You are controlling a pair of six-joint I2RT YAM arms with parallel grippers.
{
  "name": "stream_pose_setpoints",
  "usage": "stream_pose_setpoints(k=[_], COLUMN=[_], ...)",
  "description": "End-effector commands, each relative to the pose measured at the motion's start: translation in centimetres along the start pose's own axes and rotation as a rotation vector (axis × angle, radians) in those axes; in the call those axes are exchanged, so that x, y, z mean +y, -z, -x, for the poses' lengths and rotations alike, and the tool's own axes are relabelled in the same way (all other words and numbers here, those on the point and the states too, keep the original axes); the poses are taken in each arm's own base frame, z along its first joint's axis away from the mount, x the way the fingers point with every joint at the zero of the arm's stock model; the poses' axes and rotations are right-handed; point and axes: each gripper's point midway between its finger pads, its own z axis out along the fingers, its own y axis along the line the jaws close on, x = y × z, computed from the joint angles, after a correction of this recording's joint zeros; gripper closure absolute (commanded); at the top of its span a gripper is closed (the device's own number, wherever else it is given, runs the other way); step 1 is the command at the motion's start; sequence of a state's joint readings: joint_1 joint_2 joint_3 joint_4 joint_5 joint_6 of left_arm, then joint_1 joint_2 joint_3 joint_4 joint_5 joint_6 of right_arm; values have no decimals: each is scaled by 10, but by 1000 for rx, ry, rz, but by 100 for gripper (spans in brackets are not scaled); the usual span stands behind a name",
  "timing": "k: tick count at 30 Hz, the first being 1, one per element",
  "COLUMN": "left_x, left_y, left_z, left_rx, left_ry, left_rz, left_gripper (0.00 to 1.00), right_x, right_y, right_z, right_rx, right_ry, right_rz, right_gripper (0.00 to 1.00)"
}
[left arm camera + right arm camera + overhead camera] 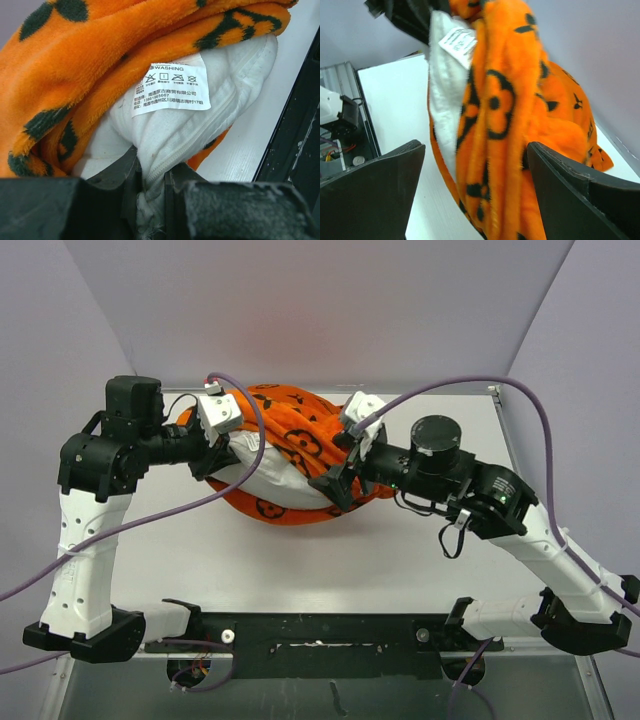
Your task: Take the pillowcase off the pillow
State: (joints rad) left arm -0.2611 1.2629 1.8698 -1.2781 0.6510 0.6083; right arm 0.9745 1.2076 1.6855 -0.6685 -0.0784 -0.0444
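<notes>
Mid-strip: your left gripper (pixel 152 180) pinches the pillow (pixel 225 110) at its zipped edge, while your right gripper (pixel 475 150), jaws wide and empty, straddles the orange pillowcase (pixel 505 115) bunched around the pillow, so next clamp that fabric and pull.

**Right gripper** (pixel 476 150): two black fingers (pixel 370 200) rise from the lower corners, spread wide. The one on the view's left stands clear of the cloth.
**Pillowcase** (pixel 505 115): orange plush with a dark flower-and-circle monogram, bunched in upright folds between the fingers.
**Pillow** (pixel 442 85): white, bared along the pillowcase's left side.
**Care label** (pixel 457 42): white and printed, at the pillow's upper end.
**Left gripper** (pixel 407 15): black, at top left against the pillow's top; how its jaws stand is hidden.
**Worktop** (pixel 395 100): white, with a black strip (pixel 357 135) carrying wiring along its left edge.
**Wall** (pixel 600 50): pale grey-violet.
</notes>
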Motion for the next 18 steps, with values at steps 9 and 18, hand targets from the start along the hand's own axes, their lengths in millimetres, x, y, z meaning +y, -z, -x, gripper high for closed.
stream_pose_setpoints(k=[9,18], left_x=[-9,-22], left_y=[19,25], left_z=[40,49], left_rx=[-115,-139], left_ry=[-74,-55], left_rz=[-24,-79], left_gripper=[100,100], right_x=[-52,-45], right_y=[0,-11], right_z=[-1,-28], right_rx=[28,159], right_ry=[78,113], right_rz=[-333,-274], right_gripper=[62,44])
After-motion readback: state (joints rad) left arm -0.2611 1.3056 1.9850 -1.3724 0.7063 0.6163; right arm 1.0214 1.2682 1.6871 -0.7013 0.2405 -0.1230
